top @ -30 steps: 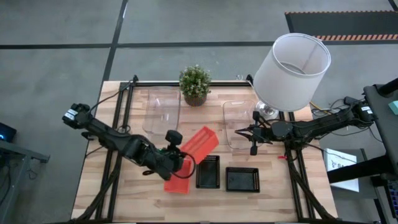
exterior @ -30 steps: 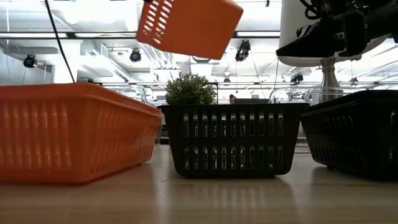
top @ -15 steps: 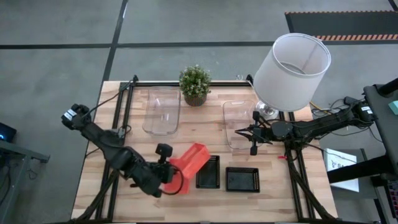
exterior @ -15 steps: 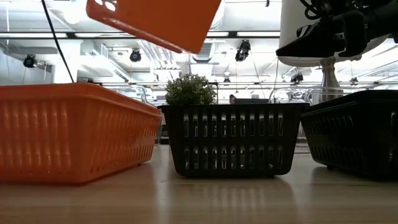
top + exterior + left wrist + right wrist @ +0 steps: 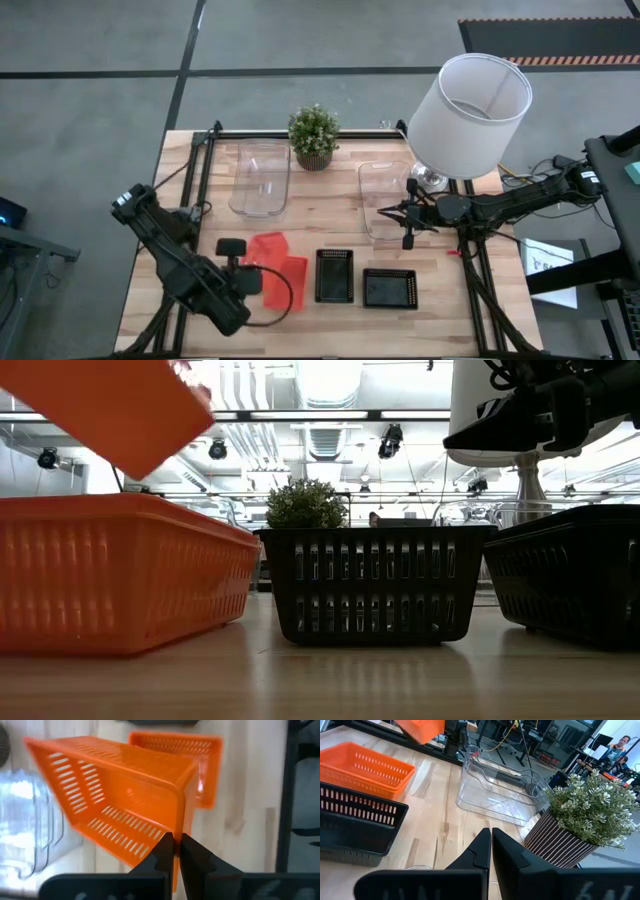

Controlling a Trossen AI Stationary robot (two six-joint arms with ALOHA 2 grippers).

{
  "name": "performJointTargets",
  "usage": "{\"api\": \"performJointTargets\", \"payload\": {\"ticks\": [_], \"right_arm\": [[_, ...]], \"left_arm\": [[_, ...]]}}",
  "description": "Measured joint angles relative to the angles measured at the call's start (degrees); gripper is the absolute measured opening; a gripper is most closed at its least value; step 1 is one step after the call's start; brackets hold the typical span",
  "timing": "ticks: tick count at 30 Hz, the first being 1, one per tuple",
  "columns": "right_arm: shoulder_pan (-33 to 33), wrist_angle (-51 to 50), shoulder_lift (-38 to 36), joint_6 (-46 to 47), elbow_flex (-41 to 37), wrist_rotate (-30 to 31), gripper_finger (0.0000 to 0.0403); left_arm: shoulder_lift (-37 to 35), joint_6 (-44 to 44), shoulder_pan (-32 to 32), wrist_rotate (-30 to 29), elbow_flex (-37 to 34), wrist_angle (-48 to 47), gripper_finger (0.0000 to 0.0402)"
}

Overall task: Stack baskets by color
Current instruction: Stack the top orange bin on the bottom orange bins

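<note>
L gripper (image 5: 173, 851) is pinched shut on the rim of the carried orange basket (image 5: 266, 249). Over the last sec that basket swung from lower centre of the high view, where it tilted over near the black ones, to lower left-centre. It now hangs above the second orange basket (image 5: 285, 283) resting on the table (image 5: 340, 220). Low view: carried one sits upper left, tilted, clear of the resting one's rim, not touching. Wrist view shows the resting basket just behind the held one, roughly lined up but skewed.

Means orange pair isn't close to nested yet; I'd guess it needs levelling + lowering before release, else a corner hangs on the rim.

R gripper (image 5: 406, 226) parked right of centre over the right clear tray (image 5: 380, 198), fingers pressed together, holding nothing.

Not stacked yet: two black perforated baskets (image 5: 334, 276) (image 5: 390, 288) side by side lower centre; other clear tray (image 5: 261, 178) upper left-centre by the potted plant (image 5: 313, 135).
</note>
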Motion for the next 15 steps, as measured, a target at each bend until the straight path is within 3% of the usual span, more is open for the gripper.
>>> {"api": "performJointTargets", "payload": {"ticks": [5, 15], "right_arm": [[0.00, -0.03, 0.01, -0.23, 0.00, 0.44, 0.0009], [0.00, -0.14, 0.00, -1.72, 0.00, 0.44, 0.0009]], "left_arm": [[5.31, 4.51, 0.29, -1.11, 5.30, -0.34, 0.0000], [10.61, 7.15, 0.75, -3.61, 5.36, -0.54, 0.0000]]}}
